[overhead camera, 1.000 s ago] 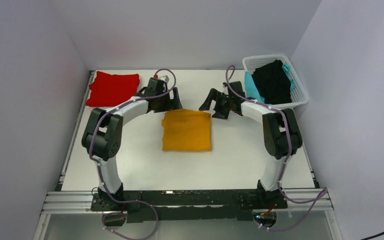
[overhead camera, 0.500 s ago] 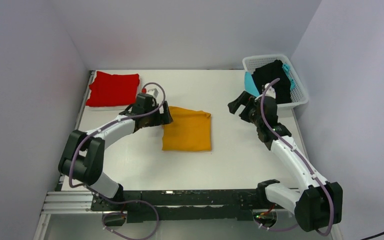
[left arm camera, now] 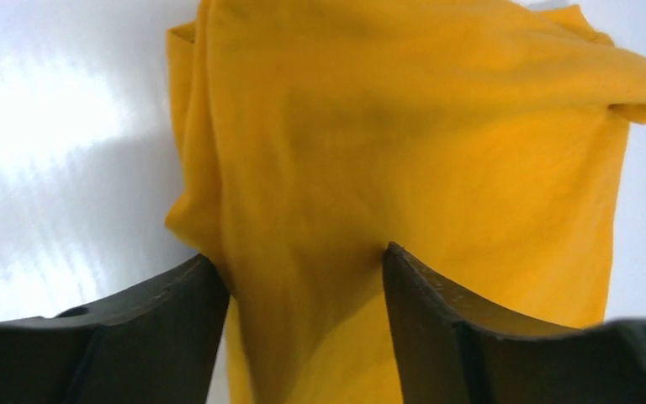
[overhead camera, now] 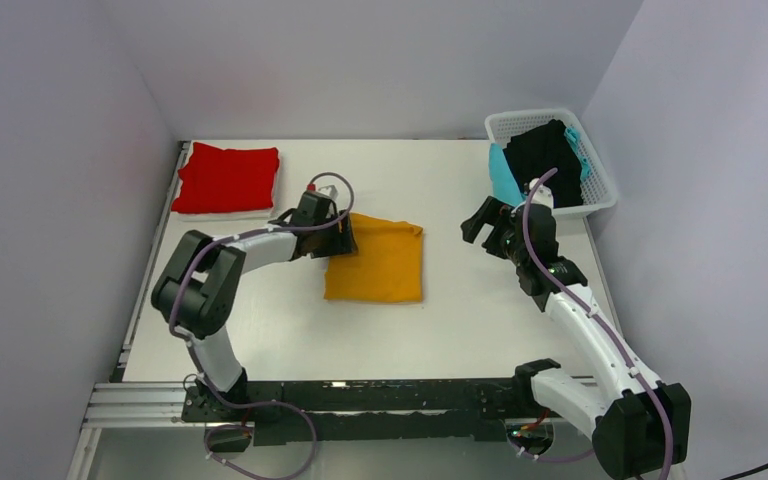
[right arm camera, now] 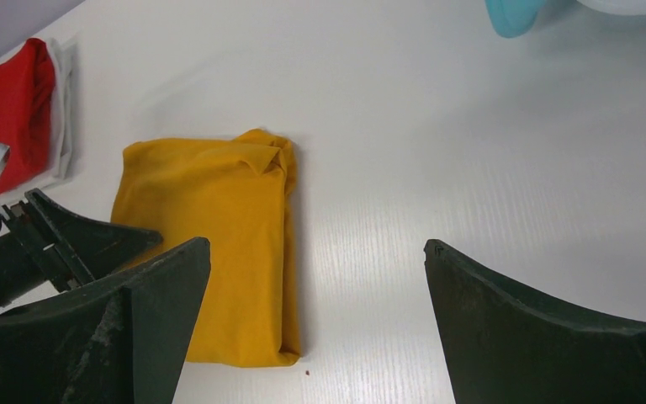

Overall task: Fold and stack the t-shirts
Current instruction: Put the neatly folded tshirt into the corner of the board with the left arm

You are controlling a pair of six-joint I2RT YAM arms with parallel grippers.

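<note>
L gripper [left arm camera: 303, 261]: jaws spread approx. halfway, straddling the far-left corner of the folded yellow t-shirt [overhead camera: 375, 262]; cloth sits between the fingers [left arm camera: 164, 324], not visibly clamped. R gripper [right arm camera: 318, 252]: jaws wide apart, holding nothing, above bare table [overhead camera: 460, 310] btwn shirt and basket [overhead camera: 601, 182]. Yellow shirt lies flat mid-table. Red t-shirt [overhead camera: 225, 178] folded at far-left corner. Basket far right w/ black and teal garments.

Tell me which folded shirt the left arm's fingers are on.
The yellow shirt mid-table: the left fingers straddle its edge. The red shirt lies apart at the far left corner, untouched.
</note>
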